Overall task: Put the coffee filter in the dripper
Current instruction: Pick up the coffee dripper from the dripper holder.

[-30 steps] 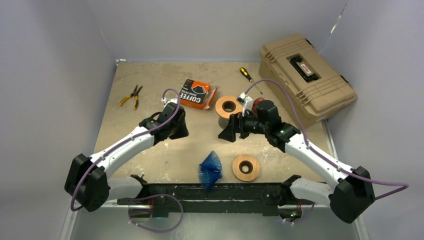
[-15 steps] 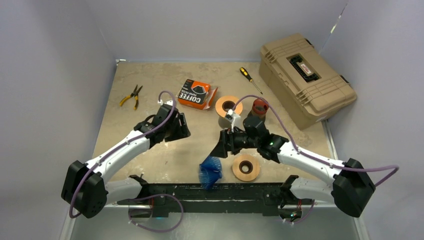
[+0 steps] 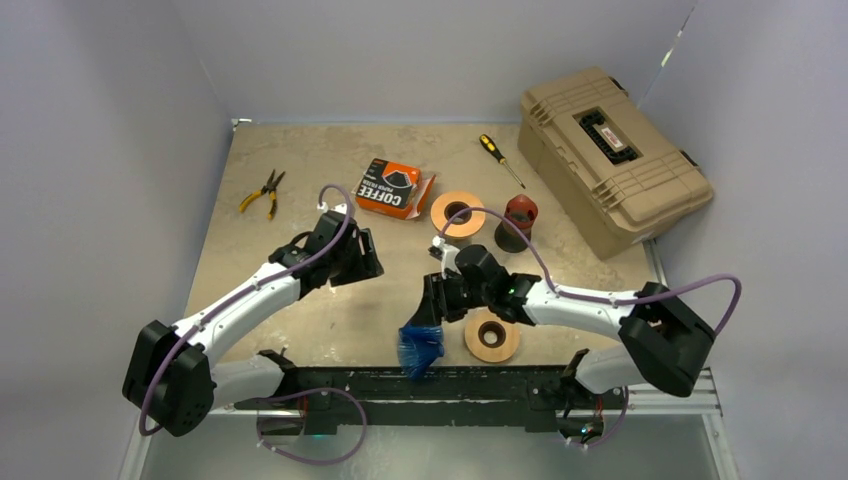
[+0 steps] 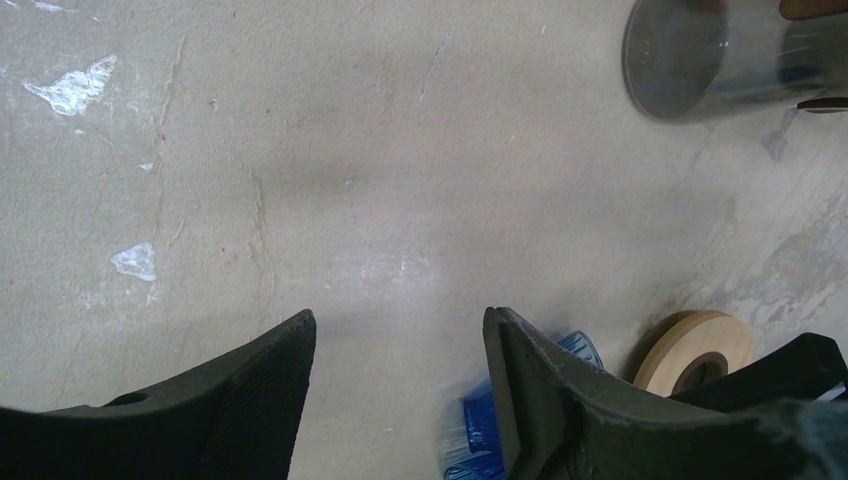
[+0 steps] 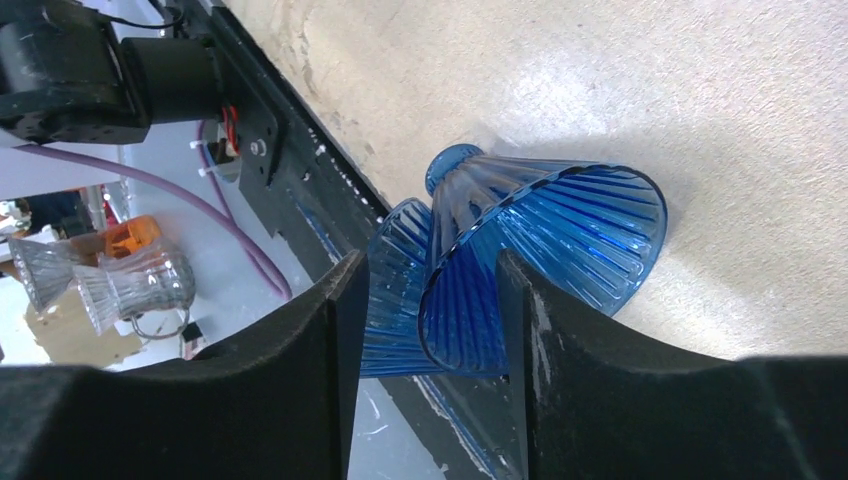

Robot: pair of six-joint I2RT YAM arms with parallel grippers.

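We see blue ribbed dripper [image 5: 560, 240] on its side, axis flat on desk [image 3: 300, 200]. Right pincer [image 5: 430, 270] open, straddling dripper's rim wall, nearer arm. Left pincer [image 4: 398, 320] open, empty. Orange coffee-filter box [image 3: 392, 187] well beyond dripper.

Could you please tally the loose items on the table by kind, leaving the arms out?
Hand tools: 2 (pliers, screwdriver)
Rings: 2 (far ring, near ring)
Boxes: 2 (coffee filter box, tan case)
Blue drippers: 2
Red-and-black object: 1
Total: 9
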